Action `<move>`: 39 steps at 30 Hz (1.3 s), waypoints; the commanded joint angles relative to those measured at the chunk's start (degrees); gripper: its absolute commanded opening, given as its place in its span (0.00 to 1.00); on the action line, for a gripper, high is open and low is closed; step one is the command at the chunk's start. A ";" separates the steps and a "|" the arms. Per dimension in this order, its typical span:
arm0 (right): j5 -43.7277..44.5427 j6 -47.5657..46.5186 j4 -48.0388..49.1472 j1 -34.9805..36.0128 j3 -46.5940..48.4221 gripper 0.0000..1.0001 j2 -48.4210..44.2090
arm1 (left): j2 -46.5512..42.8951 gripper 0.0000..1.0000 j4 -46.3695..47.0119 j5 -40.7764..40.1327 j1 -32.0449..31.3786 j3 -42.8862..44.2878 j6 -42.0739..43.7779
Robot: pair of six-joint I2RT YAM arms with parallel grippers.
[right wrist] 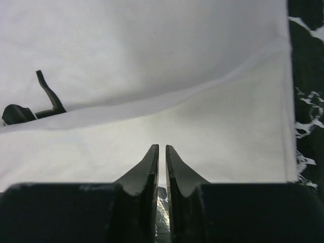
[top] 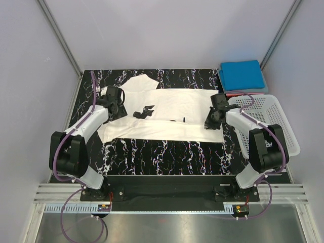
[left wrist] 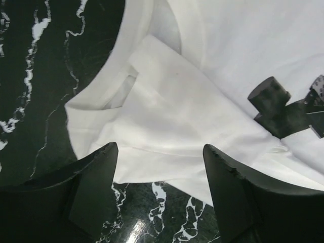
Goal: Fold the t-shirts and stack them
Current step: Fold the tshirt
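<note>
The white t-shirt (top: 172, 114) lies spread across the black marble table, its near part folded over lengthwise, with a black print (top: 143, 111) showing. My left gripper (top: 117, 104) is open over the collar end; in the left wrist view (left wrist: 159, 149) its jaws stand wide apart above the shirt's edge (left wrist: 167, 126) with nothing between them. My right gripper (top: 211, 121) sits at the shirt's right end; in the right wrist view (right wrist: 162, 147) its jaws are pressed almost together over flat white cloth (right wrist: 167, 66). A folded blue t-shirt (top: 242, 75) lies at the back right, on something red (top: 238, 93).
A white lattice basket (top: 273, 126) stands at the right edge, close beside my right arm. Bare marble table (top: 162, 152) lies between the shirt and the arm bases. Grey walls close in the back and sides.
</note>
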 commanded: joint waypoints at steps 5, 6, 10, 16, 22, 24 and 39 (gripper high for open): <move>-2.71 2.19 6.51 2.44 3.08 0.16 7.70 | -0.82 0.81 7.19 6.30 0.82 -3.55 1.31; 0.51 2.28 5.99 2.52 3.95 0.16 9.10 | 0.66 0.82 7.19 6.83 1.26 -3.20 1.05; 8.36 3.68 4.14 2.26 4.84 0.15 9.99 | 3.49 0.82 8.25 8.77 4.16 -2.94 0.26; -4.07 2.63 9.41 2.52 4.40 0.18 6.04 | 3.93 0.84 10.18 10.18 6.27 -2.24 1.04; -9.02 -1.23 12.11 7.17 7.48 0.24 3.49 | 4.63 0.82 13.70 11.84 8.73 -4.34 2.36; -13.23 -5.86 16.42 9.97 9.14 0.26 4.70 | 4.90 0.80 14.05 13.77 11.45 -4.78 2.63; -12.39 12.19 13.47 25.02 37.70 0.44 30.45 | 10.35 0.70 17.21 20.82 17.17 -1.18 4.47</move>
